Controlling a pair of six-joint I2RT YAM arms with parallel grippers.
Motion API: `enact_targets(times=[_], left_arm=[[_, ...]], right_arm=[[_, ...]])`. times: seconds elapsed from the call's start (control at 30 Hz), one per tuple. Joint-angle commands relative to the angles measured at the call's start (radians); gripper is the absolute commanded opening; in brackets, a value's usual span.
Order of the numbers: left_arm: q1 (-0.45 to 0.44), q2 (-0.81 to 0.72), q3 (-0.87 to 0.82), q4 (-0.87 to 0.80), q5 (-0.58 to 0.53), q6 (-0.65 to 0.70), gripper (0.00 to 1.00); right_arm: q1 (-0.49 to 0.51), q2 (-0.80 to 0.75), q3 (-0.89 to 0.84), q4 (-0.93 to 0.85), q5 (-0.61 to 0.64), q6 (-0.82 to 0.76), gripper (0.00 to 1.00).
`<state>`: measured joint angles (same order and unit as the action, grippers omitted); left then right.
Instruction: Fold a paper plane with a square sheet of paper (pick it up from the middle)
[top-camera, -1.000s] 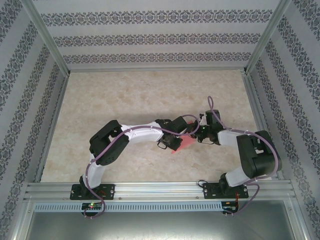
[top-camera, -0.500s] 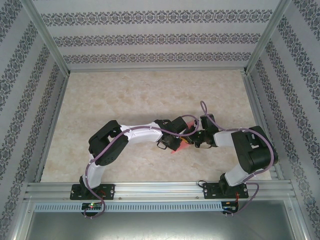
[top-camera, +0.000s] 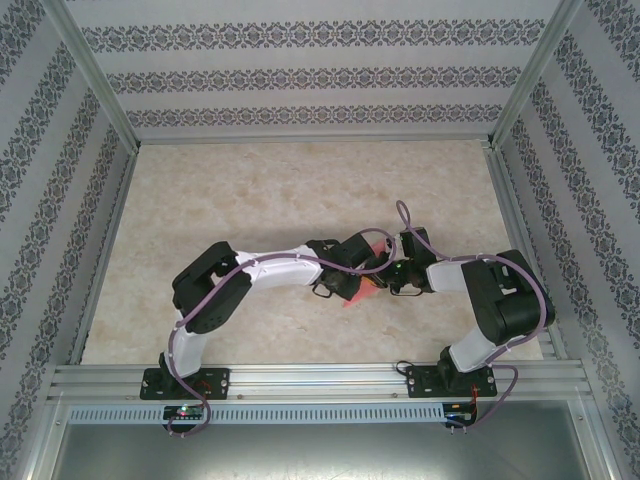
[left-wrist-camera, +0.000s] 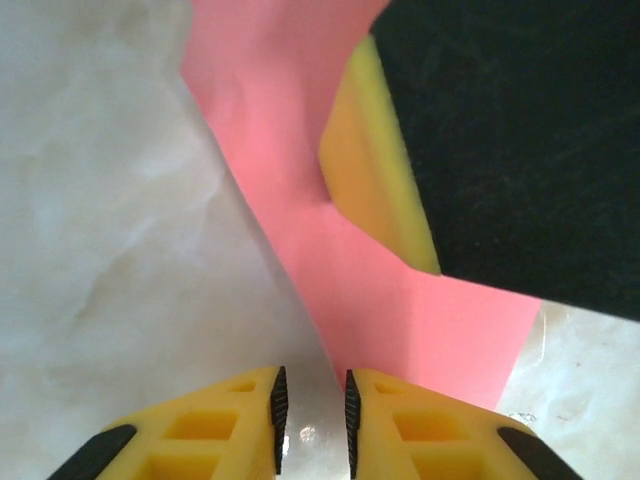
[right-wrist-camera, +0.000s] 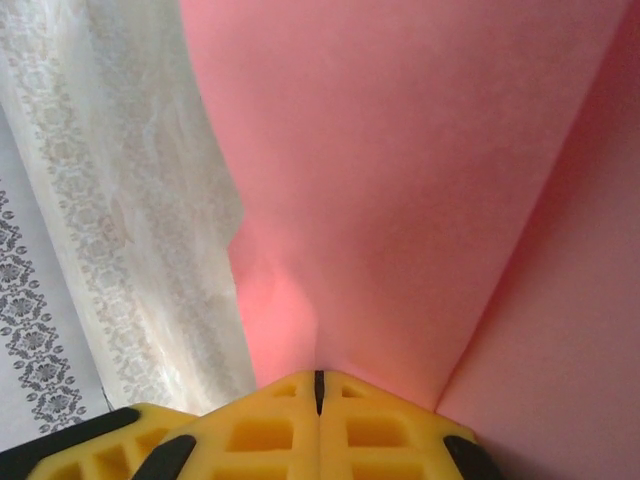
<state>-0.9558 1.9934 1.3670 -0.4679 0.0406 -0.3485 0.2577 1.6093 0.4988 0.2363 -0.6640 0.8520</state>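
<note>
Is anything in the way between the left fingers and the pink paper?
Nothing visible: the paper lies directly ahead of the left fingers; the right fingers, pinching it, sit off to one side.

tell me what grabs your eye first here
The pink-red paper stands out against the pale table, just right of its centre. The right end effector is shut on it; the left end effector points at its edge, jaws slightly apart.

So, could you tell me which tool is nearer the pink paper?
Right. The right tool is clamped on the paper; the left tool stands slightly open with the paper just ahead of its tips.
</note>
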Motion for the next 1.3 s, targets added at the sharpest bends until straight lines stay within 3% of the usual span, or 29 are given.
enact_targets(times=[0.0,0.13,0.3,0.93,1.27], left_arm=[[-0.006,-0.096,-0.014,-0.023,-0.042,-0.028,0.28],[-0.006,-0.121,-0.039,0.015,0.057,-0.059,0.27],[-0.006,-0.074,-0.061,0.084,0.19,-0.089,0.17],[0.027,0.018,-0.117,0.159,0.224,-0.098,0.11],[0.042,-0.023,-0.213,0.188,0.239,-0.102,0.11]], right_arm=[[-0.004,0.07,-0.021,-0.116,0.119,-0.041,0.01],[0.0,0.079,-0.017,-0.101,0.108,-0.035,0.01],[0.0,0.081,-0.019,-0.084,0.089,-0.028,0.01],[-0.01,0.054,-0.007,-0.139,0.093,-0.058,0.0],[-0.027,0.058,0.01,-0.189,0.108,-0.101,0.0]])
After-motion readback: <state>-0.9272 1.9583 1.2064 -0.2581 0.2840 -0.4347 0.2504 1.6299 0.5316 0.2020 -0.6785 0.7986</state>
